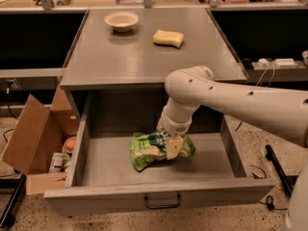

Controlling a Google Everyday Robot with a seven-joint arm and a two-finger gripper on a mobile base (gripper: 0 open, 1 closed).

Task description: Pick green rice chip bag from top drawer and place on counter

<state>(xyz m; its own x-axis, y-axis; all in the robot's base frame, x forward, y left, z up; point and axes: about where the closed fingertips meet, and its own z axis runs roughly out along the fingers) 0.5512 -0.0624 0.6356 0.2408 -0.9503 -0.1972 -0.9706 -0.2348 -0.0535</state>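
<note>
The green rice chip bag (pixel 146 153) lies crumpled on the floor of the open top drawer (pixel 240 150), near its middle. My gripper (pixel 172 146) reaches down into the drawer from the right on a white arm and sits on the bag's right part, touching it. The bag rests on the drawer floor. The grey counter (pixel 144 57) is the cabinet top above the drawer.
A yellow sponge (pixel 169 37) and a small cream bowl (pixel 121 20) sit on the back of the counter. An open brown cardboard box (pixel 33 138) with items stands on the floor left of the drawer. The drawer's wire handle (pixel 162 202) faces the front.
</note>
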